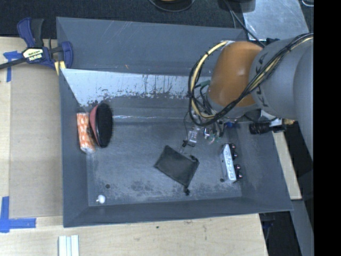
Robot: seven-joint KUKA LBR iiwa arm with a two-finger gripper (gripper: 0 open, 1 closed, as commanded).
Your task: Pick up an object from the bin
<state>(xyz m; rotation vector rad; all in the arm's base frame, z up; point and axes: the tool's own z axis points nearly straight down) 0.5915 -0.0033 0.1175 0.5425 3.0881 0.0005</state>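
Bin (74, 143), arm (287, 79) in from right. Gripper (196, 137) centre-right, just above black pouch (176, 164) (open or clenched: can't tell). Nothing lifted; grasp and lift remain. Brush (102, 124) left, white bar (229, 163) right.

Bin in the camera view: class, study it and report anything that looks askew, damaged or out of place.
Nothing is spilled or broken. The flat black pouch lies skewed to the walls, and the bin's far wall is scratched and scuffed. A small white bit sits alone in the near left corner.
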